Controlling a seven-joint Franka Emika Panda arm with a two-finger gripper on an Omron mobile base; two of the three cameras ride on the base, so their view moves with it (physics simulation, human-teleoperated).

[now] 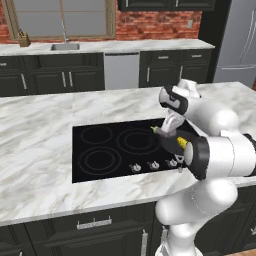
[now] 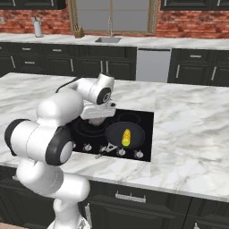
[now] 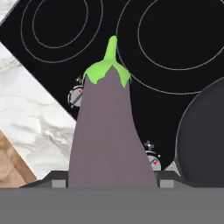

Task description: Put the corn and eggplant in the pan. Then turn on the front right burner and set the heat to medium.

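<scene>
My gripper point(image 3: 113, 181) is shut on the eggplant point(image 3: 110, 131), a dull purple vegetable with a green cap and stem pointing away from the hand. It hangs above the black cooktop point(image 3: 175, 39), just left of the pan point(image 3: 203, 140). In the right base view the gripper point(image 2: 99, 117) holds the eggplant point(image 2: 99, 121) over the cooktop, beside the dark round pan point(image 2: 136, 130). The yellow corn point(image 2: 126, 137) lies inside the pan. From the left base view the corn point(image 1: 183, 144) peeks out behind my arm, and the eggplant's green stem tip point(image 1: 155, 129) shows.
Burner knobs point(image 2: 120, 152) line the cooktop's front edge, and two knobs point(image 3: 75, 95) sit right under the eggplant. The pan's short handle point(image 2: 102, 153) points at the knobs. A marble island counter point(image 1: 35, 150) surrounds the cooktop point(image 1: 100, 150). Sink and cabinets stand at the back.
</scene>
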